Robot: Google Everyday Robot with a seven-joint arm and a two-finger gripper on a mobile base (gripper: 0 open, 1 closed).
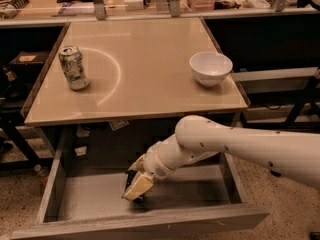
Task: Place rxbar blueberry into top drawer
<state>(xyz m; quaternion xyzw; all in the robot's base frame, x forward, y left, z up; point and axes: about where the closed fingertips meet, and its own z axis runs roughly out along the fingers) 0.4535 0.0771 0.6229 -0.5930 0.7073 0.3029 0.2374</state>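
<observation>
Gripper (136,186) sat low inside the open top drawer (90,199), lower centre of frame, close above its floor. The rxbar blueberry (129,179) showed only as a dark sliver at the gripper; grip state could not be told. On the table (150,84), soda can (73,67) stood left and bowl (211,68) right.

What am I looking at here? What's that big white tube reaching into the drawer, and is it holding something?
The white tube is a robot's arm, seen by one camera looking down on the table from the front. At its end is the gripper, its grasping hand, low inside the open top drawer under the table. On the table stand a soda can at the left and a white bowl at the right. A dark sliver at the gripper may be the rxbar blueberry, a snack bar meant for the drawer. Whether it is gripped, I cannot tell.
</observation>
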